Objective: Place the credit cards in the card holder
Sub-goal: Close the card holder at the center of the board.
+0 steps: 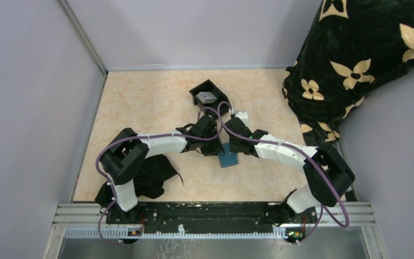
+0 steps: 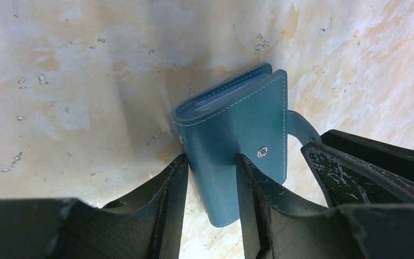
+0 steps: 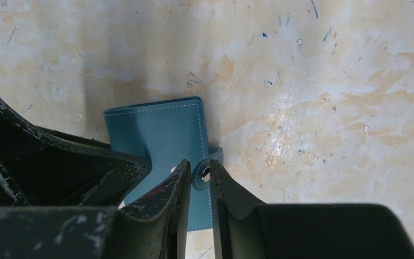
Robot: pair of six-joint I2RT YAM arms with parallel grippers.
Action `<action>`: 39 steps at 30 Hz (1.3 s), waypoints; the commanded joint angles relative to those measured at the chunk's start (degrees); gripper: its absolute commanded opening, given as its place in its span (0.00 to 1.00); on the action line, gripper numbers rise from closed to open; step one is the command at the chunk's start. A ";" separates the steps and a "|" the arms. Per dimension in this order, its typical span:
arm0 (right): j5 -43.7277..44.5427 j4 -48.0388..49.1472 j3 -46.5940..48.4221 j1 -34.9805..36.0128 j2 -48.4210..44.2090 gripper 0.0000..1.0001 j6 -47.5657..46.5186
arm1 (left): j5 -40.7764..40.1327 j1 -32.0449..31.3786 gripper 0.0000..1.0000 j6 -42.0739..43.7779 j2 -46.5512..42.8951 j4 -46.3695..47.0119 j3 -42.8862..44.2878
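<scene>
The teal card holder (image 1: 228, 158) lies on the table between both grippers, closed. My left gripper (image 2: 211, 186) has its fingers close on either side of the holder's (image 2: 232, 129) lower corner, one at its edge and one across its front beside the snap. My right gripper (image 3: 199, 178) is closing on the holder's (image 3: 156, 129) small strap tab at its right edge. A grey-silver card (image 1: 208, 97) lies in the black tray. The tan-yellow card is not in view.
The black open-topped tray (image 1: 198, 89) stands just behind the grippers. A black cloth (image 1: 153, 178) lies by the left arm's base. A dark flowered blanket (image 1: 356, 59) fills the back right corner. Grey walls close in the left and back.
</scene>
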 commanded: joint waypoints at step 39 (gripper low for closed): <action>1.54 0.37 2.17 3.14 1.85 0.00 -0.81 | 1.90 1.61 0.34 -1.72 3.10 3.74 -8.73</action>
